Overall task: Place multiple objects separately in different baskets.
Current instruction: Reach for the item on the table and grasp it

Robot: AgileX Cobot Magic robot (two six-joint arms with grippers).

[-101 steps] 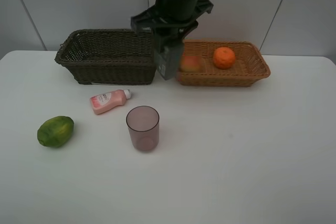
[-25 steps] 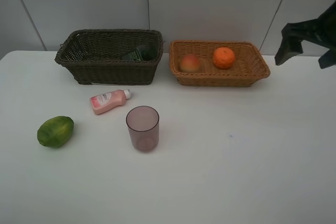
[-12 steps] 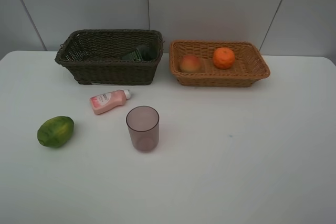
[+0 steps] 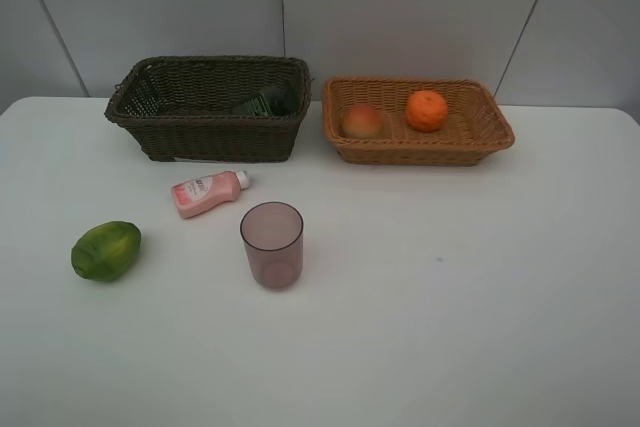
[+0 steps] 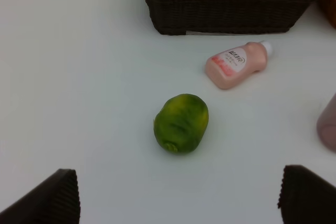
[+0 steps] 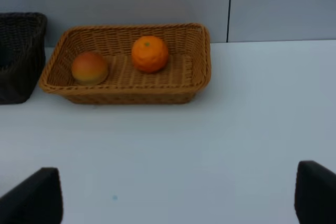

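A white table seen from above. Nearest, the left gripper hangs over the near left part of the table, its two dark fingers spread wide apart. Just beyond it lies a green fruit on its side. The right gripper hangs over the right part of the table, its fingers also spread wide, facing the far baskets.

To the right of the fruit and apart from it, a see-through mauve cup stands upright near the middle. A little farther and to the left, a pink bottle lies on its side, cap pointing right.

At the far edge sit two baskets side by side. The dark basket, on the left, holds a green bottle in its right end. The tan basket, on the right, holds a peach at left and an orange beside it.
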